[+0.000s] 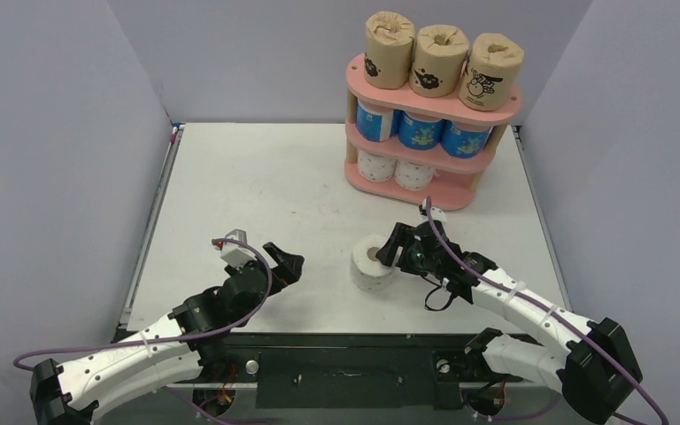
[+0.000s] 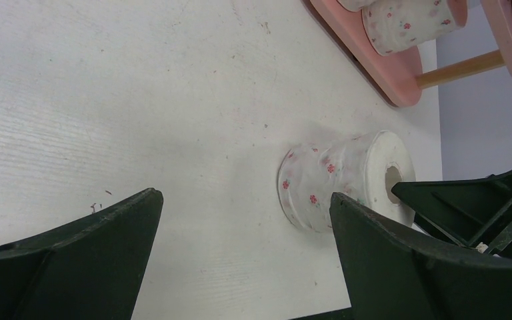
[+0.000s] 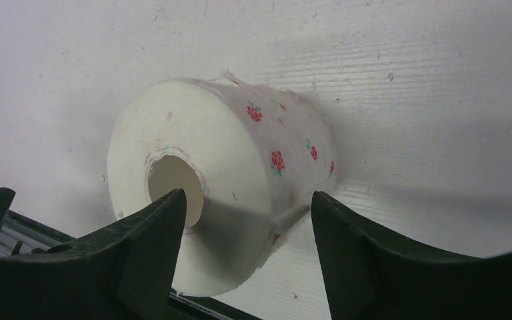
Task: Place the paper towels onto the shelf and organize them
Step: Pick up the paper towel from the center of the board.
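Partly parted, the right jaws sit at the upper end of 1 white, pink-dotted wrapped paper roll [image 1: 372,264] standing on the white desk [image 1: 257,177]; the left jaws gape wide, empty, to its left. Far right, the pink 3-tier shelf [image 1: 447,191] carries 8 rolls [image 1: 440,60].

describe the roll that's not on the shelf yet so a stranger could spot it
Find the pink three-tier shelf at the table's far right, then look toward the arms. Alone on the tabletop stands a white roll with small pink flowers, the right arm's fingers beside it. Unlike the two matching rolls on the bottom tier, it is off the shelf.
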Available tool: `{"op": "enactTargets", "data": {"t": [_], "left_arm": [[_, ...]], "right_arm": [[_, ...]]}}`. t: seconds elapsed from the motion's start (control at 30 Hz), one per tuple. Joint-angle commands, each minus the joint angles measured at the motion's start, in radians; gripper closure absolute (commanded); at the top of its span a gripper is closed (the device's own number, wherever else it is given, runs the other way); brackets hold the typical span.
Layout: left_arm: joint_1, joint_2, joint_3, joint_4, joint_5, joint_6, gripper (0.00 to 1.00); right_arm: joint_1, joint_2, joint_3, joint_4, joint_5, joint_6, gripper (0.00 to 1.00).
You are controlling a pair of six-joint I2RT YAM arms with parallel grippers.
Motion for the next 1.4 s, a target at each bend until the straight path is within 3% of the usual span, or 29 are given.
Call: {"op": "enactTargets", "data": {"t": [0.0, 0.53, 0.77, 1.1, 1.37], "left_arm": [[0.002, -0.012, -0.003, -0.006, -0.022, -0.016, 0.04], [0.002, -0.019, -0.019, -0.005, -0.023, -0.029, 0.04], [0.001, -0.027, -0.017, -0.018, -0.023, -0.030, 0.04], [0.002, -0.052, -0.031, -0.022, -0.025, -0.034, 0.04], [0.002, -0.058, -0.033, -0.014, -0.022, -0.034, 0.04]], "right_arm": [[0.007, 0.009, 0.024, 0.052, 0.013, 0.016, 0.37], [0.008, 0.012, 0.014, 0.060, 0.009, 0.025, 0.65], [-0.011, -0.056, 0.039, -0.017, 0.053, 0.009, 0.71], [-0.238, -0.202, 0.115, -0.208, 0.069, -0.079, 0.73], [-0.513, -0.228, 0.101, -0.238, 0.051, -0.014, 0.73]]}}
